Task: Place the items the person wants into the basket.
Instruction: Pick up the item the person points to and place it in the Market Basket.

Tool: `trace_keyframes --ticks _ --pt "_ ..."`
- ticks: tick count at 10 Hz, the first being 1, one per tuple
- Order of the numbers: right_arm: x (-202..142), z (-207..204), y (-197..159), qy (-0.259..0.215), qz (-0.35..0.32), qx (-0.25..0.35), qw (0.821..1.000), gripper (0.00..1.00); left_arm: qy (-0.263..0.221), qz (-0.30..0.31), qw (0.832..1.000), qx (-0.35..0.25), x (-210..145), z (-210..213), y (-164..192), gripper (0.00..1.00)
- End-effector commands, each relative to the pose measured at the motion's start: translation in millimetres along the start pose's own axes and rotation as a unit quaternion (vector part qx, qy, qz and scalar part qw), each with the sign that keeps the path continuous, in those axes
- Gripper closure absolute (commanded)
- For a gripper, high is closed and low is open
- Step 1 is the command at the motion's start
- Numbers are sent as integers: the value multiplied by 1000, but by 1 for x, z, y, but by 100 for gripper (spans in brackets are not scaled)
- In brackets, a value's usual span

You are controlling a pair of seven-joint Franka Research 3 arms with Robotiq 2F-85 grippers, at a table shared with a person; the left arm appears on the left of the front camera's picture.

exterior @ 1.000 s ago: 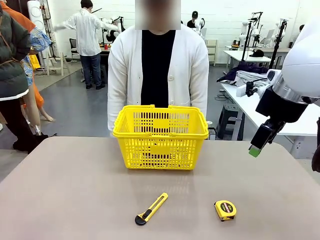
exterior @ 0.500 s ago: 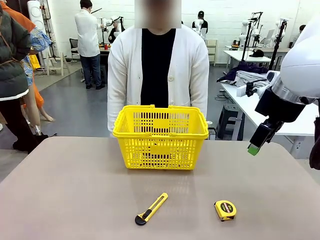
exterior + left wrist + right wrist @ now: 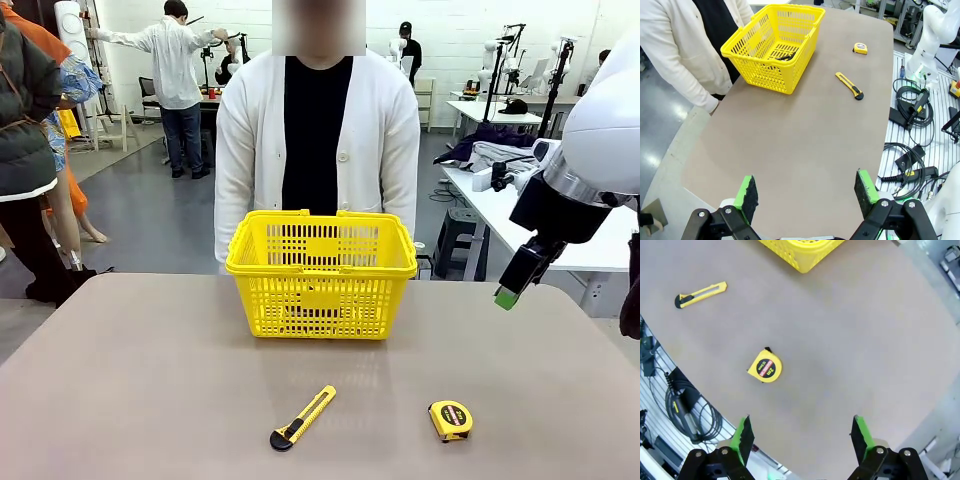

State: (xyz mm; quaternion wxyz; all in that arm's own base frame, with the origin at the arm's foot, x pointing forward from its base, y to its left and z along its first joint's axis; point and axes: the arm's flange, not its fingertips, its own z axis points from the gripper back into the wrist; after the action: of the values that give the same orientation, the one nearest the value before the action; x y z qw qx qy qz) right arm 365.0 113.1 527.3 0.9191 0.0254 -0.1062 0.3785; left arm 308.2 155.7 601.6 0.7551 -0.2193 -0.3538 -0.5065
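- One basket (image 3: pixel 321 272) at table (image 3: pixel 150 390) far edge, before person (image 3: pixel 316 150); dark items (image 3: pixel 785 56) inside, count unclear.
- One knife (image 3: pixel 302 417), one tape (image 3: pixel 450 420) on near table, apart.
- Two grippers, left (image 3: pixel 807 192) and right (image 3: pixel 801 436): jaws apart, empty, raised above table.

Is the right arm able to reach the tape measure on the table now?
Probably yes. The right gripper hangs open above the table, the tape measure lies bare below it, and nothing stands between them.
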Motion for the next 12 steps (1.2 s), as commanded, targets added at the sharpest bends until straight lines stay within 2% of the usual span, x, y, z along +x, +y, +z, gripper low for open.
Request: trace_keyframes --ticks 1,3,5,7,9,12 --pt "-26 23 -16 -39 58 15 997 0 -8 -9 1000 -2 -1 1 0 0" --pt "-96 77 -46 -155 83 60 983 0 -8 -9 1000 -2 -1 1 0 0" --pt "-151 113 -77 -231 74 102 965 0 -8 -9 1000 -2 -1 1 0 0" --pt "-196 127 -114 -266 76 157 948 0 -8 -9 1000 -2 -1 1 0 0" --pt "-234 124 -143 -293 108 200 929 0 -8 -9 1000 -2 -1 1 0 0" --pt "-272 119 -169 -369 120 177 904 0 -8 -9 1000 -2 -1 1 0 0"
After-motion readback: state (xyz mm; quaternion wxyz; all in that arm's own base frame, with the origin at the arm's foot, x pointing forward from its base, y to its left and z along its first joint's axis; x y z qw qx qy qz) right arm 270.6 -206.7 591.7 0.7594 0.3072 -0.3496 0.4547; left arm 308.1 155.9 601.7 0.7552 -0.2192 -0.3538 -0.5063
